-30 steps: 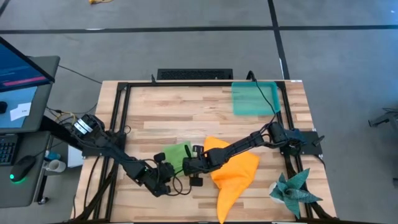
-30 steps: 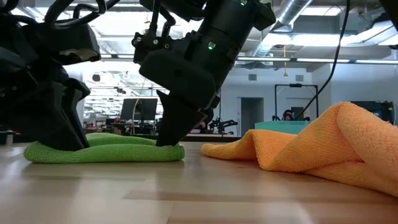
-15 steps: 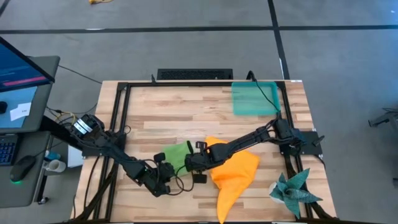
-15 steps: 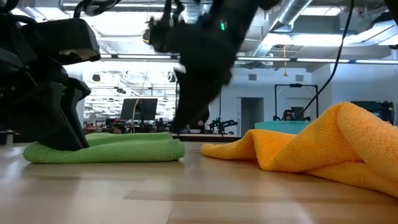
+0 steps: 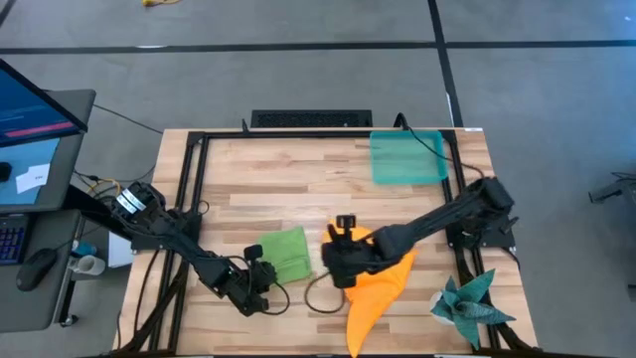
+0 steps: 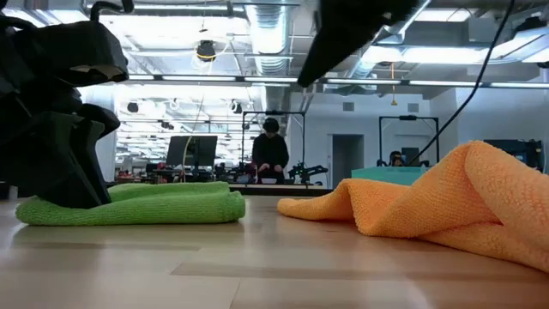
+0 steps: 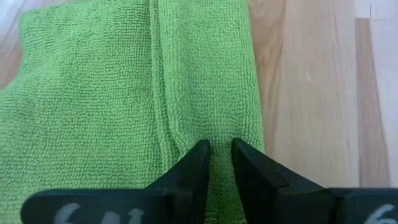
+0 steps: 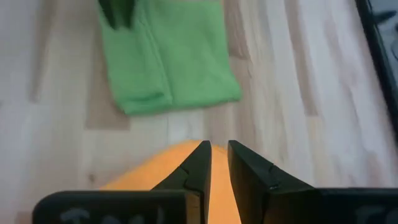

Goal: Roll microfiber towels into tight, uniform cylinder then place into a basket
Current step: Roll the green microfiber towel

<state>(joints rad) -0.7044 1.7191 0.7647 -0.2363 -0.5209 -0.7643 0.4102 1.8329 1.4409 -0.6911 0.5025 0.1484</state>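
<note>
Left fingers on green towel

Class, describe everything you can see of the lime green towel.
The lime green towel is a soft, nubby microfibre cloth, folded flat on the wooden table with a raised fold ridge running along it. It lies left of the orange towel, apart from it. The left gripper presses on its left side; nothing else touches it.

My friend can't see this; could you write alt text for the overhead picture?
The left gripper presses a folded green towel on a wooden table; the right gripper hovers over an orange towel.
</note>
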